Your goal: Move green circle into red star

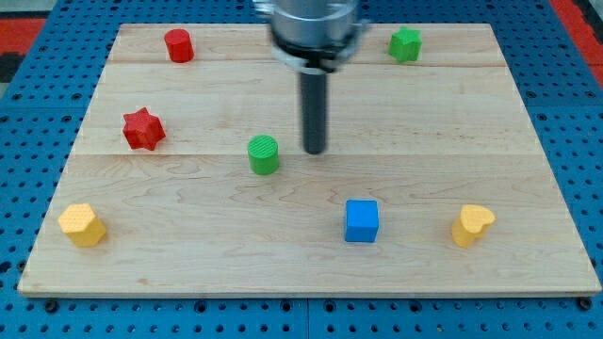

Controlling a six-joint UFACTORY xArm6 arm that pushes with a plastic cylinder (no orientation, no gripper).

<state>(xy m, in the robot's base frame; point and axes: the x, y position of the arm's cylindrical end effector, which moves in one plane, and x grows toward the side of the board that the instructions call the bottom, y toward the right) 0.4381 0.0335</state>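
Nearest the view's bottom, a blue cube (361, 221) is set between two yellow blocks (82, 225) (472, 225) on the wooden table (188, 273). Mid-table, the green circle (264, 154) is placed right of the red star (143, 129). No claw is fitted; the rod's tip (315, 151) is held just right of the circle, seemingly positioned for a leftward push.

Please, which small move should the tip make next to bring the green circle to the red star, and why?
Probably a short slide toward the view's left. My tip stands just right of the green circle, apart from it, and the red star lies farther left and slightly higher. Contact a little below the circle's middle should send it left and slightly up, toward the star.
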